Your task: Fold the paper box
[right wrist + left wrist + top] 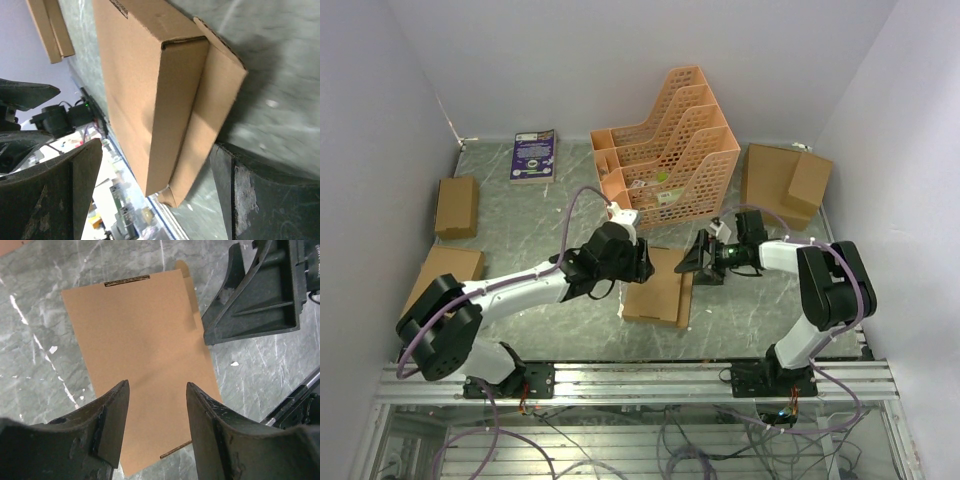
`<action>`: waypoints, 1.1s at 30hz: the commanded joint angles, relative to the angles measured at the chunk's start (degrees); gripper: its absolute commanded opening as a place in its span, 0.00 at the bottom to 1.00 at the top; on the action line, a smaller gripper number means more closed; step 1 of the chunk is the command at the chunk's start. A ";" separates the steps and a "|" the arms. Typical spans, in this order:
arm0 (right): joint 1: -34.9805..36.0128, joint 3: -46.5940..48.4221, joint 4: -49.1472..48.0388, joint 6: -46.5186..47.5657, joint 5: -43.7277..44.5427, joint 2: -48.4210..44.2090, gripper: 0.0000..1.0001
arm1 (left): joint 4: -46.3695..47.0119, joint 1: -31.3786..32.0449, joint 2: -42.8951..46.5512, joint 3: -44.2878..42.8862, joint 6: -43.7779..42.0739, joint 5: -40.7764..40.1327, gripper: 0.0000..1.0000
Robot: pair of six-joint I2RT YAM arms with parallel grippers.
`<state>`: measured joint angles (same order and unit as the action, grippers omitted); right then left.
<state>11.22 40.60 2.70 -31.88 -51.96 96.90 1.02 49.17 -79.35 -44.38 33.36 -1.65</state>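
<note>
The paper box (656, 292) lies flat on the table as a shallow closed brown box, with one side flap sticking out along its right edge (218, 95). My left gripper (640, 263) hovers just above the box's far left part, open and empty. In the left wrist view its gripper (157, 390) has the plain box top (140, 350) showing between the fingers. My right gripper (698, 258) is open at the box's far right corner. In the right wrist view its gripper (159, 150) stands wide on either side of the box's side wall (175, 110) and touches nothing.
An orange lattice file rack (665, 160) stands just behind both grippers. Ready-made brown boxes lie at left (456, 206), near left (445, 270) and back right (785, 180). A purple book (534, 155) lies at the back. The right gripper (260, 295) is close to the left one.
</note>
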 commanded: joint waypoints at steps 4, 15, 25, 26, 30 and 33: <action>-7.83 1.85 15.88 16.70 4.04 -4.76 0.88 | 1.49 -0.10 -3.70 -4.15 -2.99 5.59 0.55; -9.32 18.53 39.67 71.70 -5.80 -14.58 0.96 | 8.28 -0.26 5.28 2.95 -5.57 5.24 0.51; 2.43 17.48 66.30 129.74 4.59 -29.13 0.97 | 30.23 -6.99 10.11 15.20 1.03 17.27 0.57; 5.12 15.11 62.76 126.52 5.28 -31.26 0.94 | 29.16 -7.08 10.10 15.00 0.74 17.62 0.57; 17.17 3.06 43.71 110.82 12.21 -42.06 0.79 | 27.98 -7.02 11.74 16.10 -1.42 16.82 0.56; 24.61 -1.75 39.94 107.94 13.63 -45.42 0.60 | 26.76 -7.02 13.89 17.04 -3.99 14.75 0.56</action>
<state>29.19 43.42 51.31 80.66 -43.40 55.24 24.84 42.15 -68.38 -28.49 32.32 12.93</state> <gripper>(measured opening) 0.700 0.563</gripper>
